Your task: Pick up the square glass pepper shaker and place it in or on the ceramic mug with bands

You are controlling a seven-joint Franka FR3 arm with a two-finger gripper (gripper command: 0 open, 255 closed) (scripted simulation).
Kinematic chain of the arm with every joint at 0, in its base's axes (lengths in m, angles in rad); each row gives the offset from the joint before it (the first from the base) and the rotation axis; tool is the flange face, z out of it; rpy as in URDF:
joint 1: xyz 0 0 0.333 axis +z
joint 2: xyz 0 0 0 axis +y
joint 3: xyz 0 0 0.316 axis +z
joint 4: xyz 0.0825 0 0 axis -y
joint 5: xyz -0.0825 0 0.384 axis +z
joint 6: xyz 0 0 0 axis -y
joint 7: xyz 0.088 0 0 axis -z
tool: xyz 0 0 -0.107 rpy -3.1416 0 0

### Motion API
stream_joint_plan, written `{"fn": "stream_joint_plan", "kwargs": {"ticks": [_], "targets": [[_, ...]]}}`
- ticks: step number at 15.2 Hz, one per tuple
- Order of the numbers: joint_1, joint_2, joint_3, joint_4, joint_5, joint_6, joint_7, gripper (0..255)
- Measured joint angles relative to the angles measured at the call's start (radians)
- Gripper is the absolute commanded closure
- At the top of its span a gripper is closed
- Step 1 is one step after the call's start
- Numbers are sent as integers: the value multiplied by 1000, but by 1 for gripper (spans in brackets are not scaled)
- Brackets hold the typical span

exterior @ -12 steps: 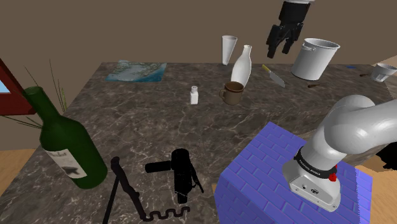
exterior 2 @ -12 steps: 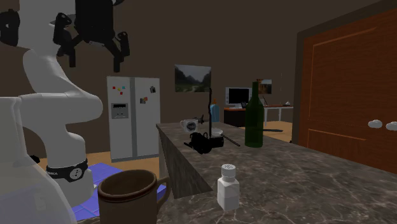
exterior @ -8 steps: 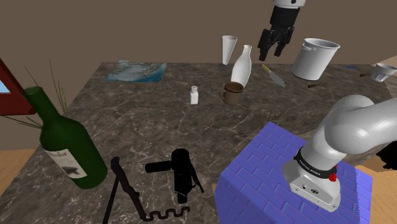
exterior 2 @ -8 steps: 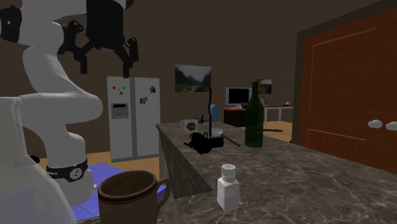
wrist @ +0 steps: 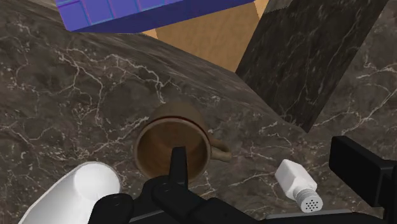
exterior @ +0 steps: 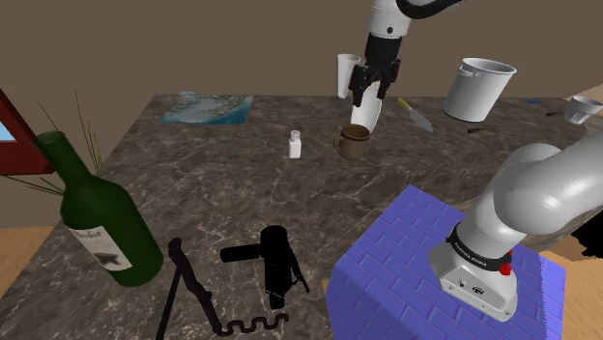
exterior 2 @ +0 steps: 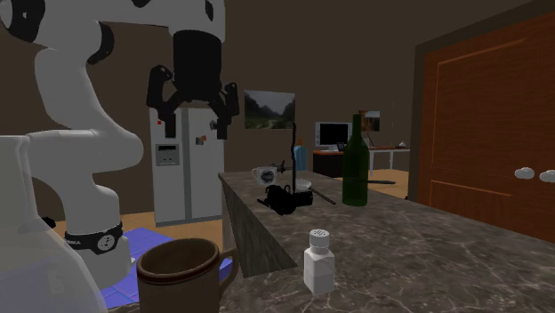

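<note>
Pincer: mine (exterior 2: 190,123), fingers apart and empty, hanging high above the counter (exterior: 242,193).
Directly below: the brown mug (wrist: 173,147), not the shaker. A straight descent from here would strike its rim.
Shaker: small and white (wrist: 296,188), upright on the counter near the mug, off to one side of my fingers.
Neighbour: a white bottle (exterior: 364,114) just beside the mug. A careless sideways shift could knock it.
Grasp risk: one finger touching first would likely tip the shaker.

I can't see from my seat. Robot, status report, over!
Gripper open, empty, over brown mug. White shaker upright on counter, untouched. White vase close beside mug.
</note>
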Motion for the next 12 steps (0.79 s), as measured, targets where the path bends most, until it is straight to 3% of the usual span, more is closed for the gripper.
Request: {"fn": "stream_joint_plan", "kwargs": {"ticks": [12], "targets": [[27, 411, 78, 153, -25, 281, 123, 0]]}}
